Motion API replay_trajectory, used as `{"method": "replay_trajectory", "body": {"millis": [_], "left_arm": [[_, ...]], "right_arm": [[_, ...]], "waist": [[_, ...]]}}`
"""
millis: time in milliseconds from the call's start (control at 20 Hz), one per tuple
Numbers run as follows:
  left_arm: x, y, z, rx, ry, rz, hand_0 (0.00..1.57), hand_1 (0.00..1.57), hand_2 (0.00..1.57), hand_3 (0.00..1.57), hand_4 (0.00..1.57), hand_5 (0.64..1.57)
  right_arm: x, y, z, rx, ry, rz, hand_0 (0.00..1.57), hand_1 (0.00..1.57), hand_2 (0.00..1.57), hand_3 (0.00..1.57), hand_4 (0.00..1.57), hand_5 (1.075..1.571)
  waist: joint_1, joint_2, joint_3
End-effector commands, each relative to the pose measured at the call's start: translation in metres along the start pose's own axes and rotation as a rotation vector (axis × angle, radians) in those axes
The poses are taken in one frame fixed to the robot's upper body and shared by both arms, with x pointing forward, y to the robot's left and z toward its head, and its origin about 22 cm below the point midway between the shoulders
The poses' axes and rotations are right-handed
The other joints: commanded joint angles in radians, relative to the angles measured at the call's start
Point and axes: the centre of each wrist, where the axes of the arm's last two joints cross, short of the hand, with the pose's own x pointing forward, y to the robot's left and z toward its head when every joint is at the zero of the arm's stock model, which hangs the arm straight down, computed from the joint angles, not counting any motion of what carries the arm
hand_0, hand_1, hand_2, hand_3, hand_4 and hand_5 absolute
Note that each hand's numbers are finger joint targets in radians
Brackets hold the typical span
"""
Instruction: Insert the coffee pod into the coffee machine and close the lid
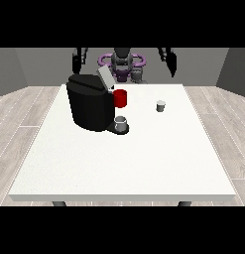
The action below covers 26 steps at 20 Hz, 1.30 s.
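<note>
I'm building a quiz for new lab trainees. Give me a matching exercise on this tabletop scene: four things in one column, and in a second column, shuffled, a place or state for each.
Things:
1. coffee machine
2. lid
3. coffee pod
4. grey cup

Places or states:
A. alone on the table, at the view's right of the machine
B. raised, tilted open
C. black, on the table's left part in the view
D. on the machine's base, under the red part

Pairs: 1-C, 2-B, 3-A, 4-D
</note>
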Motion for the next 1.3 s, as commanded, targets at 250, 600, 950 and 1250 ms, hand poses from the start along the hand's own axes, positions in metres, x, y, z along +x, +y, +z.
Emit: {"method": "replay_trajectory", "body": {"millis": [250,600,950,1250], "left_arm": [[-0.014,-0.005,0.018,-0.091,-0.074,0.050,0.00,0.00,0.00,0.00,0.30,1.571],[-0.004,0.024,0.011,-0.118,-0.123,-0.088,0.00,0.00,0.00,0.00,0.31,1.571],[0.005,0.054,-0.020,-0.091,-0.084,-0.265,0.00,0.00,0.00,0.00,0.00,1.571],[0.026,0.068,-0.065,-0.105,-0.037,-0.245,0.00,0.00,0.00,0.00,0.00,1.571]], "right_arm": [[-0.035,-0.010,0.032,0.041,0.138,-0.056,0.00,0.00,0.00,0.00,0.13,1.571],[-0.020,0.004,0.020,-0.179,0.004,-0.118,0.00,0.00,0.00,0.00,0.22,1.571],[-0.018,0.004,0.009,-0.144,-0.074,-0.121,0.00,0.00,0.00,0.00,0.13,1.571],[0.002,0.033,-0.011,-0.115,-0.173,-0.141,0.00,0.00,0.00,0.00,0.23,1.571]], "waist": [[-0.041,-0.061,-0.0327],[-0.054,-0.066,-0.0326],[-0.094,0.031,-0.0325],[-0.140,0.124,-0.0326]]}}
